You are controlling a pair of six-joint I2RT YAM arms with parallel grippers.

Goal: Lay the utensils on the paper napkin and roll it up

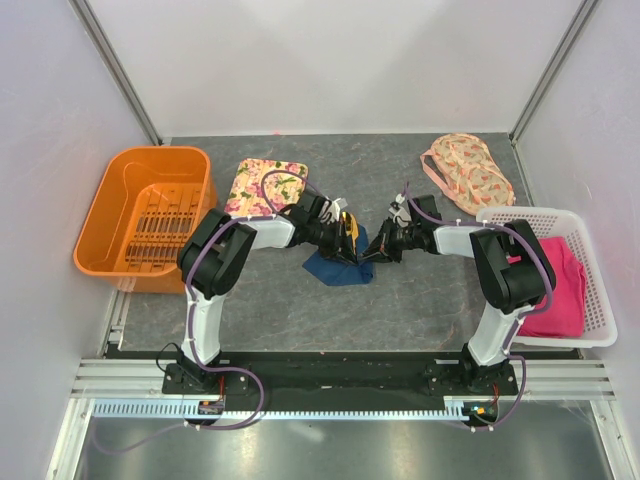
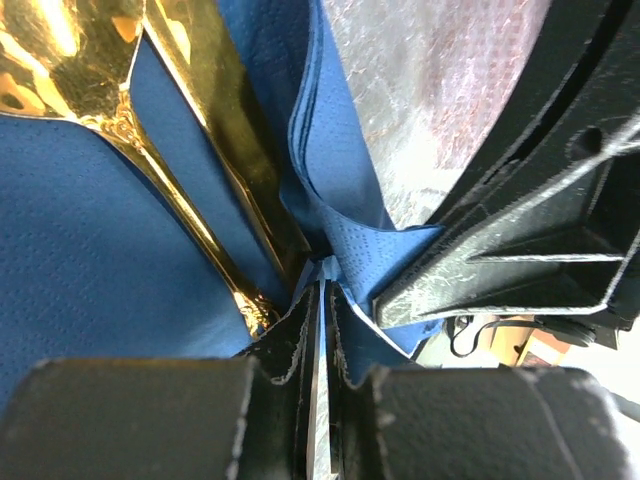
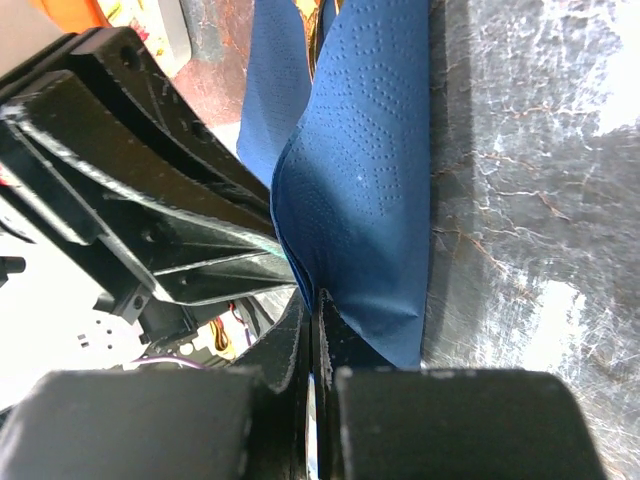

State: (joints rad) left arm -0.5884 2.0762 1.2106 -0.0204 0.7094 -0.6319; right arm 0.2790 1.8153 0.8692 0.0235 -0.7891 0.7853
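Note:
The navy paper napkin (image 1: 335, 266) lies crumpled at the table's middle, between both grippers. My left gripper (image 1: 349, 244) is shut on a fold of it; in the left wrist view the napkin (image 2: 90, 250) lies under the gold utensils (image 2: 215, 120), whose handles run up from the pinch point (image 2: 323, 270). My right gripper (image 1: 368, 252) is shut on the napkin's other edge; the right wrist view shows a raised blue fold (image 3: 360, 190) pinched in the jaws (image 3: 315, 305). The two grippers almost touch. Which utensils are on the napkin I cannot tell.
A floral tray (image 1: 262, 185) lies behind the left arm. An orange basket (image 1: 148, 215) stands at the left. A white basket (image 1: 590, 300) with a pink cloth (image 1: 558, 285) stands at the right. A floral pouch (image 1: 468, 170) lies at the back right.

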